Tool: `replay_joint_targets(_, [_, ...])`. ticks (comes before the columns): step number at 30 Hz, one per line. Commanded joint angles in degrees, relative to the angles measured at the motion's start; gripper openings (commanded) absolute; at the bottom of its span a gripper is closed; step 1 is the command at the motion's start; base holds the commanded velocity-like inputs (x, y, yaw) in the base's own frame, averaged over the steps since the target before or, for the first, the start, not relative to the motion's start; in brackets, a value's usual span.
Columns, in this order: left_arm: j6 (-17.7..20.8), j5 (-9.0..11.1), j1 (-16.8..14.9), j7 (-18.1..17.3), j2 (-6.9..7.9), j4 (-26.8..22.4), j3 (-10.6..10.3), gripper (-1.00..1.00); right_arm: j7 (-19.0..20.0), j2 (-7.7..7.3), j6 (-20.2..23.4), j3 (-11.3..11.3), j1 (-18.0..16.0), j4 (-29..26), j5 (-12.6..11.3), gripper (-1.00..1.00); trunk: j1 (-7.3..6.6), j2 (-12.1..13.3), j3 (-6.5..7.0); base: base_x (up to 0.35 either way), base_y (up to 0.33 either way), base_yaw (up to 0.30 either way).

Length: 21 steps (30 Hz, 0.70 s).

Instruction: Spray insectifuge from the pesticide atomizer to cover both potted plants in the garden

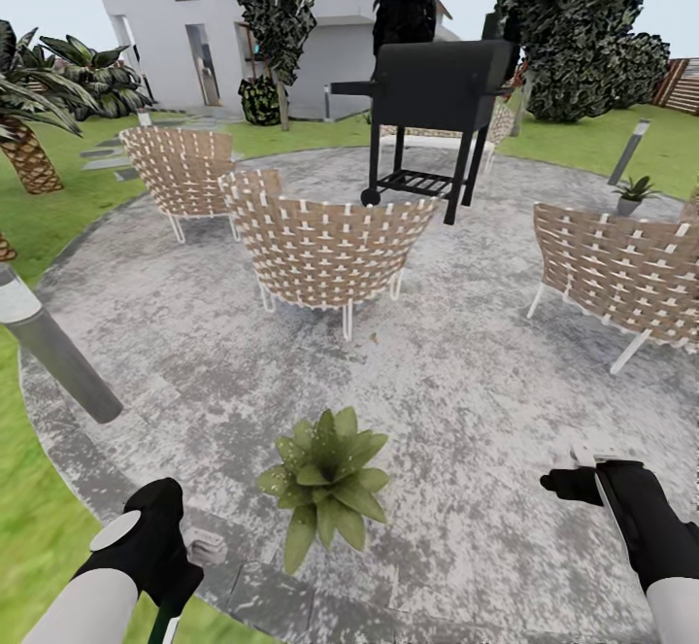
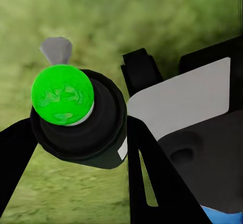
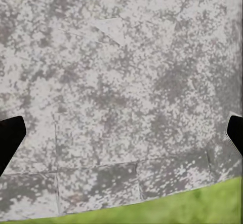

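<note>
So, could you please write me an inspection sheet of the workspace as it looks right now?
Surface: grey mottled patio, lawn around it.
Job's things: pesticide atomizer in the left gripper, seen end-on with a bright green tip; one potted plant on the patio between the arms, a second, small grey-potted plant farther back.
Clutter: three woven chairs, black grill.
Grippers: left shut on the atomizer; right gripper open over bare paving.
Cables: nothing seen.
Surroundings: white house, trees, palm, grey post, wooden fence.
</note>
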Motion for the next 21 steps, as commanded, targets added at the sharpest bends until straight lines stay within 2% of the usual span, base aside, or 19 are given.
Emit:
replay_joint_targets(1, [0.51,-0.51,-0.03,-0.61,-0.08,-0.07,0.20,-1.00,0.53,0.01,0.14,-0.09,-0.03,-0.04,0.61,1.00,-0.02,-0.02,-0.05,-0.078,-0.205,0.000])
replay_joint_targets(6, [0.49,-0.39,0.04,-0.74,-0.11,-0.07,0.24,-1.00,0.53,0.01,0.14,-0.09,-0.03,-0.04,0.61,1.00,-0.02,-0.02,-0.05,-0.028,-0.123,-0.066])
replay_joint_targets(18, [0.32,-0.02,0.02,-0.71,-0.13,-0.11,0.32,-1.00,0.53,0.01,0.14,-0.01,-0.03,0.04,0.61,1.00,-0.02,-0.02,-0.05,-0.001,-0.006,-0.238])
replay_joint_targets(21, [0.31,0.19,-0.02,-0.69,-0.95,-0.15,0.29,-1.00,0.53,0.01,0.14,-0.01,-0.03,0.08,0.61,1.00,-0.02,-0.02,-0.05,0.000,0.000,-0.209])
